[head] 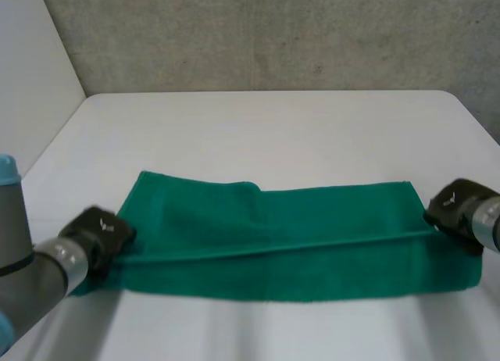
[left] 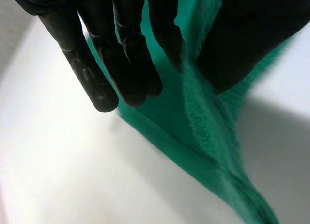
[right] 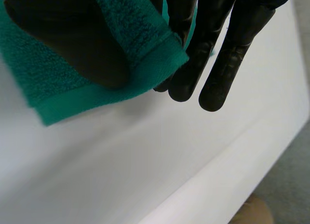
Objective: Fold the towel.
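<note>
You lose a left corner of the towel (head: 289, 244) under the left hand (head: 100, 234), and the right hand (head: 457, 209) covers part of its right edge. A tan thing (right: 252, 212) beyond the table is cut off, unidentifiable.

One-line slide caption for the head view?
The left hand and right hand each pinch an opposite end of the green towel on the white table.
</note>
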